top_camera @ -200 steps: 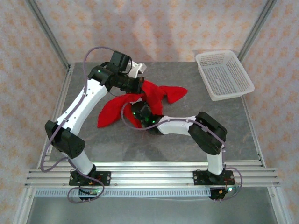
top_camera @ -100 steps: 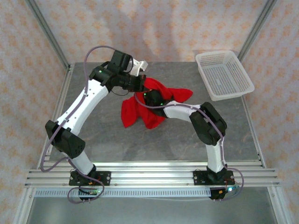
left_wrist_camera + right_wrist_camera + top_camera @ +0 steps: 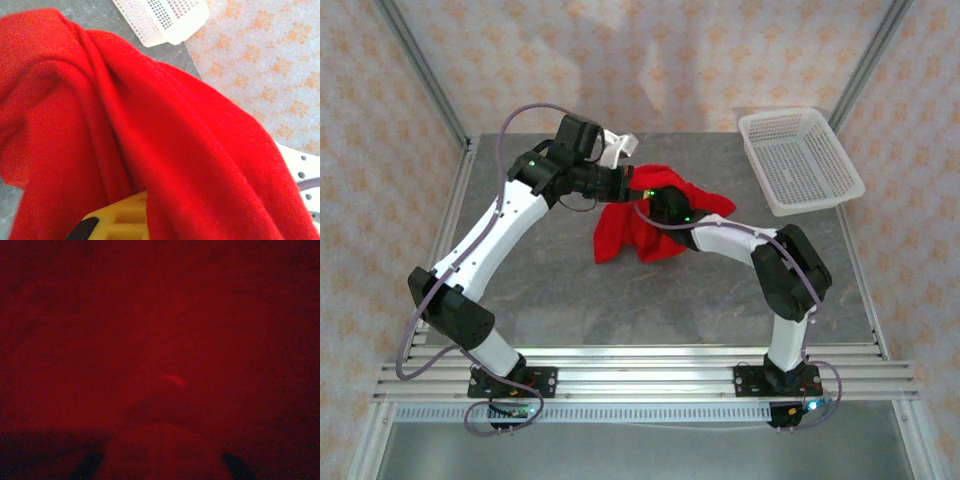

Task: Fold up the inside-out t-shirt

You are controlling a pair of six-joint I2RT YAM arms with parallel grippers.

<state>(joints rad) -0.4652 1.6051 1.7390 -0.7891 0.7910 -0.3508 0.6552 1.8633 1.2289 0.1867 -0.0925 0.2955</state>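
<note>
Grey desk (image 3: 720,290), patterned wallpaper behind. White plastic mesh basket (image 3: 817,203) at the far right corner. Bright red soft-fabric t-shirt (image 3: 630,235) is bunched up left of the basket, well apart from it. Its top is gathered where both arms meet, and the rest hangs down in a loose fold toward the desk.

Left fingers (image 3: 625,182) are clamped tight on the t-shirt's upper edge, on the side away from the basket. The left wrist view has the cloth (image 3: 125,125) draped over one yellow finger (image 3: 117,220), with the other finger buried and the basket (image 3: 170,20) cut off at the top.

Right fingers (image 3: 658,203) are pinched closed in the same bunch on the basket side, tips hidden by fabric. The right wrist view is dim red cloth (image 3: 160,340) right against the lens. Two dark shapes sit at the bottom edge, too murky to identify. Collar, sleeves and seams can't be made out, and I can't tell whether the hanging hem touches the desk.
</note>
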